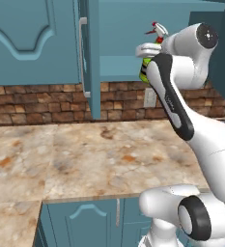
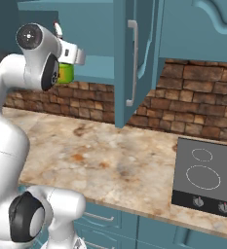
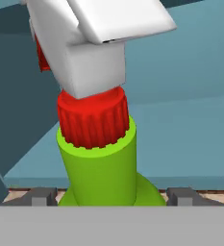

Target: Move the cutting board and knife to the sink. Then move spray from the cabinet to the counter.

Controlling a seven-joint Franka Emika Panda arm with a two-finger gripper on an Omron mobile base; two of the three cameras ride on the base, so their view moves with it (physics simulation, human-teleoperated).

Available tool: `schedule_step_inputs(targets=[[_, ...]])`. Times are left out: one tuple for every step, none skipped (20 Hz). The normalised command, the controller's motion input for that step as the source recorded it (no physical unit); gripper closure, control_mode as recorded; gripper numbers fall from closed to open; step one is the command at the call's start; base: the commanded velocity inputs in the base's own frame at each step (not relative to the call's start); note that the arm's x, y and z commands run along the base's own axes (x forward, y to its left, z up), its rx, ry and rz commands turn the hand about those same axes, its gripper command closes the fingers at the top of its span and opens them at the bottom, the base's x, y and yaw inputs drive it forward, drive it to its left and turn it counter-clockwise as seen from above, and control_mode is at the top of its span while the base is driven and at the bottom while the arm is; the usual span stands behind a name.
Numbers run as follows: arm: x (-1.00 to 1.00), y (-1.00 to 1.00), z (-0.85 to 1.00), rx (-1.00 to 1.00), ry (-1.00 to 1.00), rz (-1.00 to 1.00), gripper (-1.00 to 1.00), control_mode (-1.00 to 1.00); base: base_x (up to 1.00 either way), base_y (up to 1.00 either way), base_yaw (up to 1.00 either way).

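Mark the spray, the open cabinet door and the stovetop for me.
spray (image 3: 98, 163), hand view, on its green neck below the red collar.
cabinet door (image 2: 124, 63), right base view, on the flat teal panel beside the handle.
stovetop (image 2: 202, 177), right base view, on the dark glass near the larger ring.

The spray bottle (image 3: 100, 163) in front of me looked like smooth, matt green plastic, with a ribbed red plastic collar and a hard white trigger head that caught a soft sheen. My own finger tips (image 3: 180, 196) were a dull grey, flat in finish. The counter (image 1: 85, 154) looked like polished mottled stone, beige with brownish blotches. The cabinet (image 1: 133, 43) and its door (image 2: 132, 58) had a smooth painted teal finish, with a pale satin metal handle. The back wall (image 2: 193, 97) was rough brick. The cooktop (image 2: 205, 177) was dark and glassy.
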Motion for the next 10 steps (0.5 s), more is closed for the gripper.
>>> schedule_step_inputs(targets=[[-1.00, 0.00, 0.01, 0.00, -0.01, 0.03, 1.00, -1.00, 0.00, 0.00, 0.00], [-1.00, 0.00, 0.00, 0.00, 0.00, 0.00, 1.00, -1.00, 0.00, 0.00, 0.00], [-1.00, -0.09, 0.00, 0.00, 0.00, 0.00, 1.00, -1.00, 0.00, 0.00, 0.00], [-1.00, -0.13, 0.00, 0.00, 0.02, 0.00, 1.00, -1.00, 0.00, 0.00, 0.00], [-1.00, -0.08, 0.00, 0.00, 0.06, 0.00, 1.00, -1.00, 0.00, 0.00, 0.00], [-1.00, -0.08, 0.00, 0.00, 0.06, 0.00, 1.00, -1.00, 0.00, 0.00, 0.00], [-1.00, -0.04, 0.00, 0.00, 0.08, 0.00, 1.00, -1.00, 0.00, 0.00, 0.00], [-1.00, -0.04, 0.00, 0.00, 0.08, 0.00, 1.00, -1.00, 0.00, 0.00, 0.00], [-0.99, 0.00, 0.00, 0.00, 0.11, 0.00, 1.00, -1.00, 0.00, 0.00, 0.00], [-0.91, 0.00, 0.00, 0.00, 0.13, 0.00, 1.00, -1.00, 0.00, 0.00, 0.00]])
